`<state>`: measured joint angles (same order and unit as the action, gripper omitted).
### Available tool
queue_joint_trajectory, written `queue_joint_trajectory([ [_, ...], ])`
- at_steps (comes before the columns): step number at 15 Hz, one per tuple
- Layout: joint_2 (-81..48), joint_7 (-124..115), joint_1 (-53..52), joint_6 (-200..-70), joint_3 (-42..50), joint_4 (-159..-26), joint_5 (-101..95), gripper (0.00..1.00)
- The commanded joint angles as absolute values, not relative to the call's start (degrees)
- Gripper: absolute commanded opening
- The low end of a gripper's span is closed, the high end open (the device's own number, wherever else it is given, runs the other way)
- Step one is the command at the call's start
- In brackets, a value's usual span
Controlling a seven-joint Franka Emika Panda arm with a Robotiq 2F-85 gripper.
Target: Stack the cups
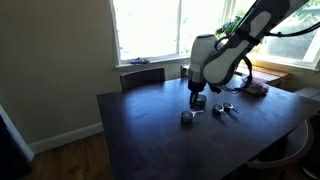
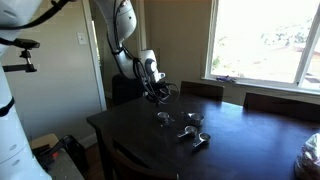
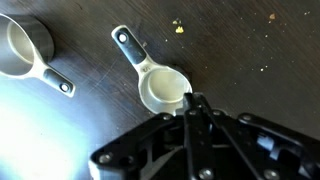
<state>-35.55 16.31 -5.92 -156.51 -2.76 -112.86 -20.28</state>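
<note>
In the wrist view a small silver measuring cup (image 3: 160,88) lies mouth up on the dark table, its flat handle pointing up-left. My gripper (image 3: 192,100) is shut, its fingertips pinched together well above the table. A second cup (image 3: 20,45) sits at the far left with its handle toward the centre. In both exterior views the gripper (image 1: 197,100) (image 2: 160,95) hangs above the table. A cup (image 1: 187,117) (image 2: 165,118) stands below it. More cups (image 1: 225,109) (image 2: 193,138) lie a little further along.
The dark wooden table (image 1: 150,140) has chairs (image 1: 143,76) (image 2: 200,88) pushed in on the window side. Some clutter (image 1: 255,88) lies near the window. Pale crumbs (image 3: 178,27) dot the tabletop.
</note>
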Motion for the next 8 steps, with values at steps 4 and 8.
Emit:
queue_joint_trajectory([
  [4, -34.46, 15.92, -4.83, -149.87, -2.96, -110.68, -17.11, 0.55],
  [8, -36.34, 17.62, -3.83, -143.18, -4.25, -106.39, -13.97, 0.81],
])
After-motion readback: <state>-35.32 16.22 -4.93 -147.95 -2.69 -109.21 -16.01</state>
